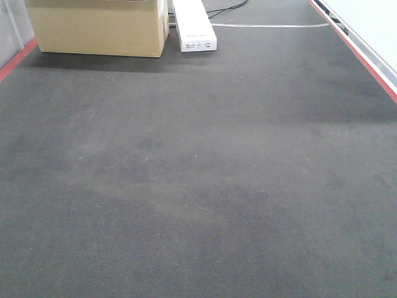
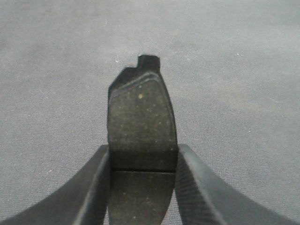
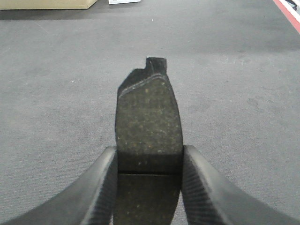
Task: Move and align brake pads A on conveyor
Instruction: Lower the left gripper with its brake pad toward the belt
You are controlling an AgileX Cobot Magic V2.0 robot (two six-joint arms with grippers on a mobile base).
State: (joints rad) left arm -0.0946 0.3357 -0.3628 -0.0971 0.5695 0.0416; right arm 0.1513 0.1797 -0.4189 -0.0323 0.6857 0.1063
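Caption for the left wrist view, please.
Left gripper clamps a dark brake pad by its sides, tab end pointing away, with the rough grey belt behind.

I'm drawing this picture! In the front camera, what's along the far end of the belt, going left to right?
Left red edge strip → cardboard box → long white box → right red edge strip.

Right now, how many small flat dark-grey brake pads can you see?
2. One dark-grey brake pad sits clamped in the left gripper, a second pad in the right gripper. None lies on the dark charcoal carpet-like belt in the front view; others may be out of frame.
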